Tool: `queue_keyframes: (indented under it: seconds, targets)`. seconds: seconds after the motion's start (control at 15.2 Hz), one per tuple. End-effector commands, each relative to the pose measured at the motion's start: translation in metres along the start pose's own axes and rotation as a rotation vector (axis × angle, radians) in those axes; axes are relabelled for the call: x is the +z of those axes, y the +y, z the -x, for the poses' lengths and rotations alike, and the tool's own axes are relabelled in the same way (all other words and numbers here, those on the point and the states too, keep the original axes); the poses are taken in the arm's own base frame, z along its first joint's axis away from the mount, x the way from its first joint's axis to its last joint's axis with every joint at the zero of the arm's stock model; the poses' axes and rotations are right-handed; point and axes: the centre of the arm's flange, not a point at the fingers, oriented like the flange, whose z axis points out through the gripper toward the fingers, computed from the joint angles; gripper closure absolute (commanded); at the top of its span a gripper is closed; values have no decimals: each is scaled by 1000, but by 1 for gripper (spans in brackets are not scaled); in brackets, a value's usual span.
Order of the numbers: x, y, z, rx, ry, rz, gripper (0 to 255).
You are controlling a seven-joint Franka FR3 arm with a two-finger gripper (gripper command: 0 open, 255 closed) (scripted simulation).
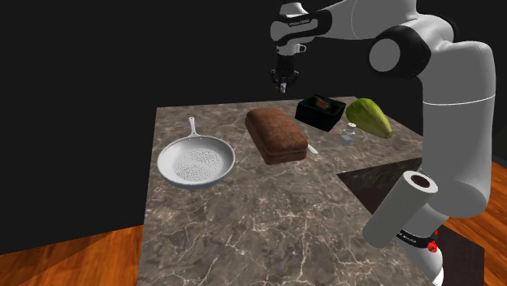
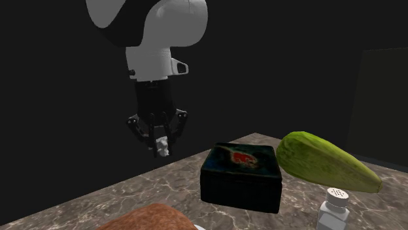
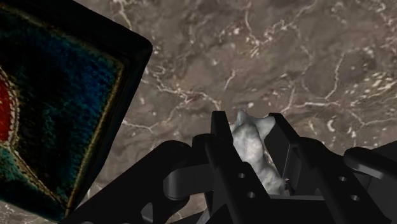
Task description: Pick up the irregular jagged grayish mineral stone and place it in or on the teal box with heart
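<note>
My black gripper [image 2: 161, 147] hangs in the air above the far edge of the marble table, shut on a pale grey jagged stone [image 2: 162, 146]. In the wrist view the stone [image 3: 253, 147] sits clasped between the two fingers of the gripper [image 3: 253, 130], its ragged tip sticking out past them. The dark teal box [image 2: 240, 171] with a red heart on its lid rests on the table, to the second exterior view's right of the gripper and lower. From the shoulder view the gripper [image 1: 283, 84] is up and to the left of the box [image 1: 320, 111].
A brown loaf-shaped block [image 1: 276, 134] and a white pan [image 1: 196, 161] lie on the marble table [image 1: 260, 219]. A green oblong fruit [image 2: 327, 161] and a small white shaker [image 2: 333, 210] are beside the box. Beyond the table's far edge is a black area.
</note>
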Motion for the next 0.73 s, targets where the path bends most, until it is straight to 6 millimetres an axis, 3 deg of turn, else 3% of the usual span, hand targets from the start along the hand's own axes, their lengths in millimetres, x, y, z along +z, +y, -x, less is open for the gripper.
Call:
queue_keyframes:
  seconds: [0.0,0.66]
  targets:
    - [-10,1,0,0,0,0,255]
    - [-63,5,-2,0,0,0,255]
